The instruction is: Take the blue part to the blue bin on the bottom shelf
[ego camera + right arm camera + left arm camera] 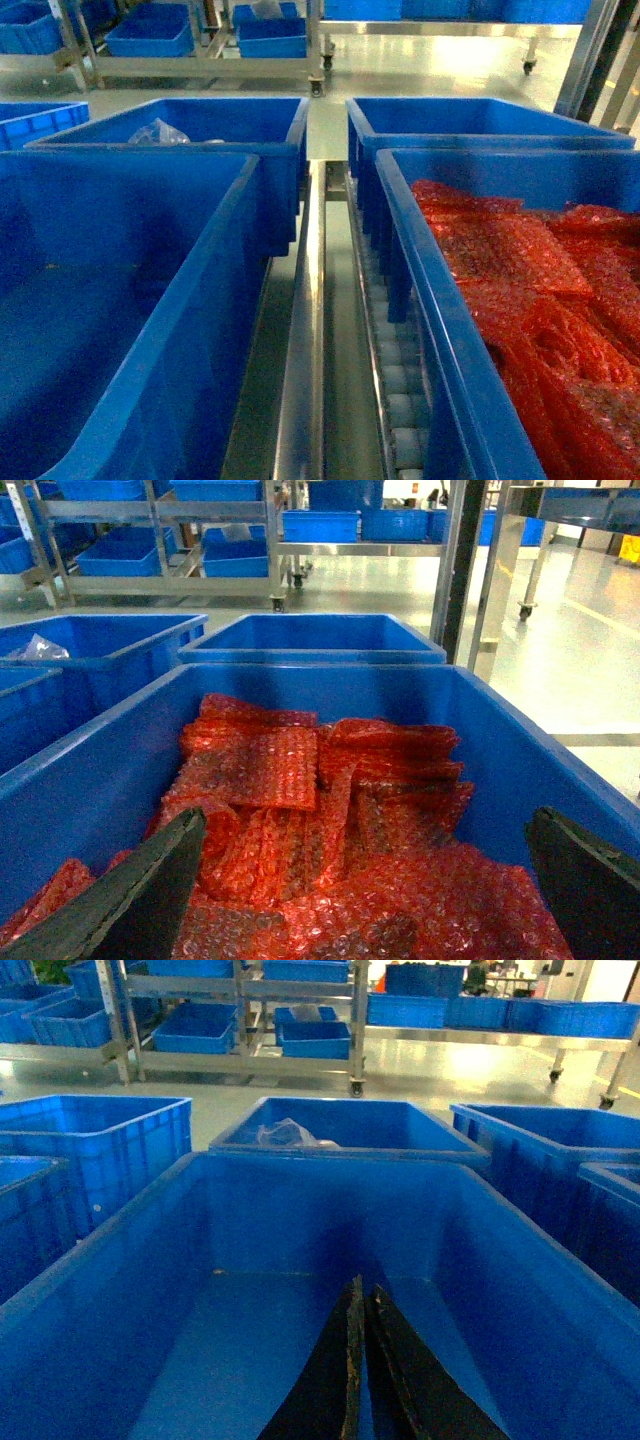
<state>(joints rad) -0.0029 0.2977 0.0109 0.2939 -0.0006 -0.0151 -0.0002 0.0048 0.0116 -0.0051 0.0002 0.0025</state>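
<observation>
Head view: two near bins side by side on roller rails (pixel 400 400). Near left bin (pixel 120 300) bare inside, near right bin (pixel 470 330) heaped with red bubble-wrap bags (pixel 540 280). Two more blue bins behind; far left one (pixel 200 125) holding a clear plastic bag (pixel 158 132). Steel rack with further blue bins (pixel 150 30) well beyond, across the floor.

Left wrist view: left claw (pixel 362 1305) hanging over the bare bin (pixel 300 1220), fingertips pressed together, nothing between them. Clenched on air.

Right wrist view: right claw (pixel 365 830) spread wide above the red bags (pixel 330 790), fingers (pixel 150 890) at either edge of frame, holding nothing.

Blue part: not found in any view. Possibly inside a bag, possibly out of frame; cannot tell. Bottom shelf and its target bin likewise not identifiable with certainty from here.

Judged step: still searching, no grasp begun. Advice: locate the part before committing either arm. Worth checking the clear bag in the far left bin and under the red heap. Open the left claw before any descent. Keep fingers clear of bin walls. Avoid snagging loose bubble-wrap with the right claw, since soft bags likely to lift along with anything pinched.
</observation>
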